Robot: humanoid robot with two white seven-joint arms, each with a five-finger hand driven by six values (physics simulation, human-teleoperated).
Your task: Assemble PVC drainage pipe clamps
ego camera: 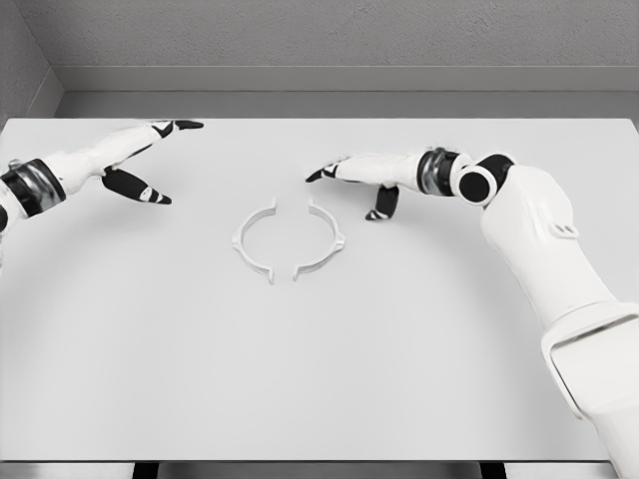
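Both hands hovered with fingers spread, holding nothing, over two clamp halves near the table's middle.

The right hand (364,175) reached toward the table's centre, its fingertips (318,176) just beyond the upper end of the right clamp half (324,239); the left hand (140,160) hung well apart near the left edge. The left clamp half (252,239) faced its mate across small gaps on the table (319,379). They looked light, thin, stiff and prone to slide; pinching each by its outer ear seemed best.
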